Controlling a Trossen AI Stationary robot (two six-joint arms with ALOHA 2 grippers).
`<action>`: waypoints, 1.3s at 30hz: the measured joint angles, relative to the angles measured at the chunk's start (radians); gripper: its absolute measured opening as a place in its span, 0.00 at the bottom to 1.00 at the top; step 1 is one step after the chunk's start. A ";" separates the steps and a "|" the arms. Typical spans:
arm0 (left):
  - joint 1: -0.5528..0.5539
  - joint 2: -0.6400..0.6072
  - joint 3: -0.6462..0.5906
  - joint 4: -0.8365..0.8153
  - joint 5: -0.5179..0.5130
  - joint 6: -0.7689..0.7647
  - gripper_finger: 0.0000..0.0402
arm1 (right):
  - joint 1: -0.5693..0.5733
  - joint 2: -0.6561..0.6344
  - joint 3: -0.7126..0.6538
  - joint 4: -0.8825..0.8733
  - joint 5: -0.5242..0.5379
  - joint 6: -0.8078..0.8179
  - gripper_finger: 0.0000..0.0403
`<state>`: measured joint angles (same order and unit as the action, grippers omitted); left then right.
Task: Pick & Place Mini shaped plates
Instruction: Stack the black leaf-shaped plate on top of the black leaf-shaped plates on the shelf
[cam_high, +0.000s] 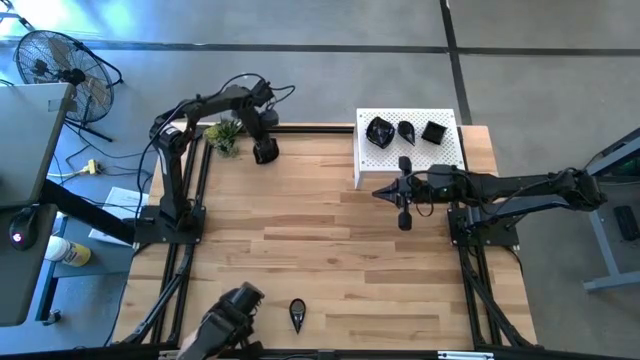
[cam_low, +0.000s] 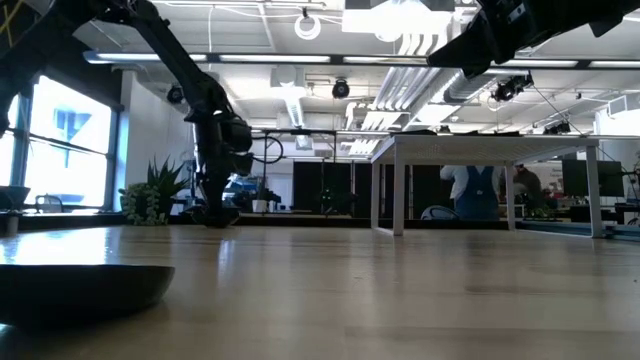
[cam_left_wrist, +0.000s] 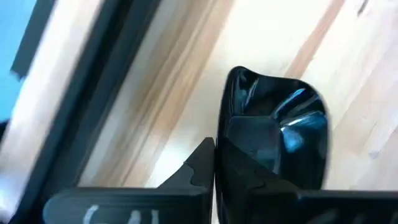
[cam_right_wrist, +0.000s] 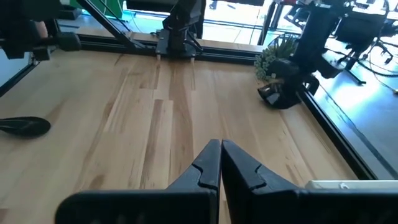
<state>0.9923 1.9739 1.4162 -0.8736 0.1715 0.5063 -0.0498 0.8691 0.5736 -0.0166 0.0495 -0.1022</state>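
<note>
A glossy black mini plate (cam_left_wrist: 273, 124) lies by the table's far left corner, next to the small green plant (cam_high: 224, 135). My left gripper (cam_high: 265, 152) stands over it, pointing down, shut on it. Three more black plates (cam_high: 407, 131) rest on the white perforated platform (cam_high: 448, 150) at the far right. A teardrop plate (cam_high: 297, 314) lies flat near the table's front edge. My right gripper (cam_right_wrist: 220, 163) hovers shut in front of the platform with nothing in it. My left gripper pinches the plate's raised rim (cam_left_wrist: 227, 127) at one end, one finger (cam_left_wrist: 198, 167) outside the wall and the other on the dish's inner side. The fingers come from above, pointing steeply down. I cannot tell whether the plate is off the wood.
A black frame rail (cam_high: 310, 128) runs along the far edge right beside the left gripper. A dark jointed arm reaches in over the front edge left of the teardrop plate. Bare wood (cam_high: 330, 240) spans the table's middle.
</note>
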 joint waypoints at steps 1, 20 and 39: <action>-0.007 0.000 0.017 -0.022 -0.012 -0.013 0.03 | 0.000 0.000 0.000 0.000 0.000 0.007 0.01; -0.425 -0.238 -0.053 0.061 0.122 -0.581 0.00 | 0.125 0.000 0.001 -0.062 0.144 0.113 0.00; -0.872 -0.199 -0.208 0.589 -0.145 -1.112 0.00 | 0.349 0.000 0.001 -0.060 0.237 0.049 0.00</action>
<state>0.1207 1.7748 1.2086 -0.2847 0.0263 -0.6061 0.2991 0.8690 0.5747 -0.0769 0.2863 -0.0528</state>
